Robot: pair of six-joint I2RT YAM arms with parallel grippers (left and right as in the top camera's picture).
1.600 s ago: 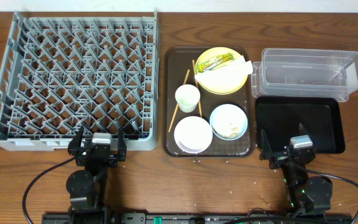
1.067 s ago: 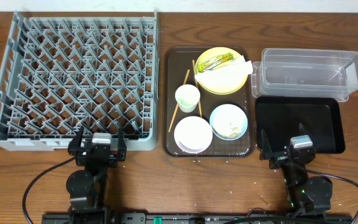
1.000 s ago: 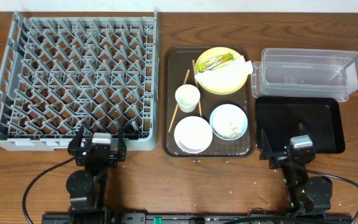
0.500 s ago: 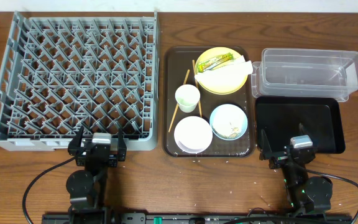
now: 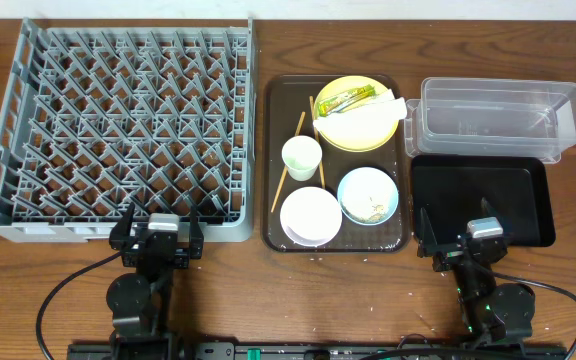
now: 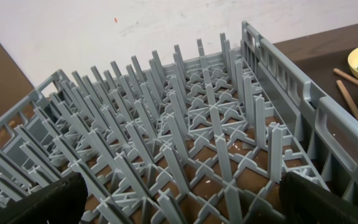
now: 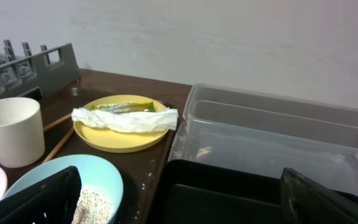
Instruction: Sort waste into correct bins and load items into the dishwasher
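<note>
Hovering above the near edge of the dark wood-grain counter [image 5: 268,290], the left hand [image 5: 160,225] and right hand [image 5: 458,238] both stand wide open and empty.

Nothing is sorted yet. The dark brown serving tray [image 5: 272,160] carries the round yellow plate [image 5: 363,128], small white cup [image 5: 302,157], white bowl [image 5: 310,214], light blue bowl [image 5: 368,195] and two thin wooden chopsticks [image 5: 296,135].

The big grey pegged plastic dish rack [image 5: 118,120], clear plastic tub [image 5: 488,125] and glossy black tray [image 5: 478,190] look empty.

Likely risks:
- The green-and-yellow wrapper [image 5: 348,99] touches the crumpled white paper scrap [image 7: 126,119], so one pinch could take both.
- Tilting the blue bowl early would scatter its rice scraps [image 5: 373,208].
- The chopsticks lie flat beside the cup, so a pinch there could tip it.

Pale specks dot the counter, and a plain pale wall [image 7: 229,37] stands behind.
</note>
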